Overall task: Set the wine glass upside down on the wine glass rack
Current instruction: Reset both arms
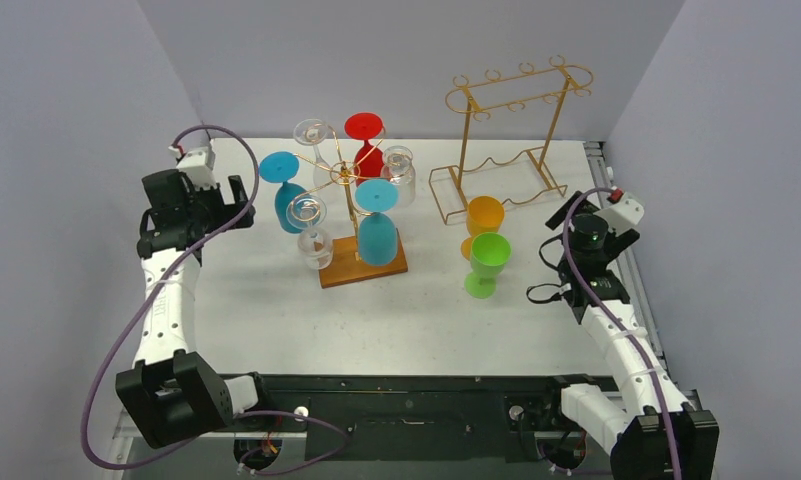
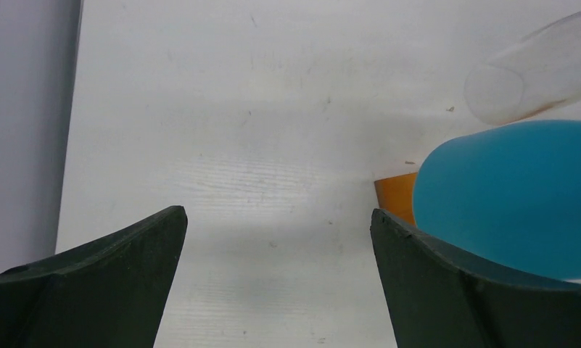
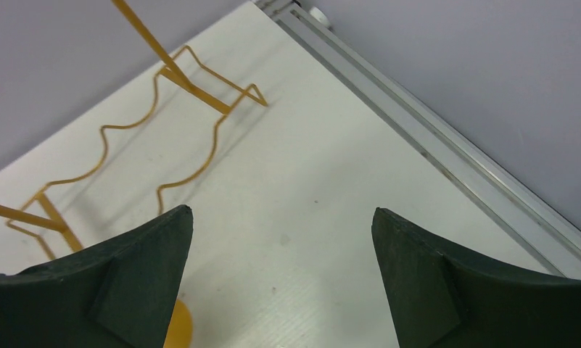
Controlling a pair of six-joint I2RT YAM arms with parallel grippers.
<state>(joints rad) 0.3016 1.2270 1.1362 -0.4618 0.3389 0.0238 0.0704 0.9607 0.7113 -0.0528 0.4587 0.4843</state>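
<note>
The wine glass rack (image 1: 348, 180), a gold wire tree on a brown wooden base (image 1: 364, 266), stands mid-table. Several glasses hang on it upside down: two blue, one red, three clear. A green wine glass (image 1: 488, 262) and an orange wine glass (image 1: 484, 220) stand upright on the table to its right. My left gripper (image 1: 238, 203) is open and empty, left of the rack; its wrist view (image 2: 278, 212) shows a hanging blue glass (image 2: 512, 196) and the base's corner (image 2: 394, 196). My right gripper (image 1: 568, 222) is open and empty, right of the two upright glasses (image 3: 281, 211).
A taller rectangular gold wire frame rack (image 1: 506, 140) stands at the back right; its wavy base wire shows in the right wrist view (image 3: 164, 109). An orange foot (image 3: 177, 326) shows by the left finger. A metal rail (image 3: 432, 145) runs along the table's right edge.
</note>
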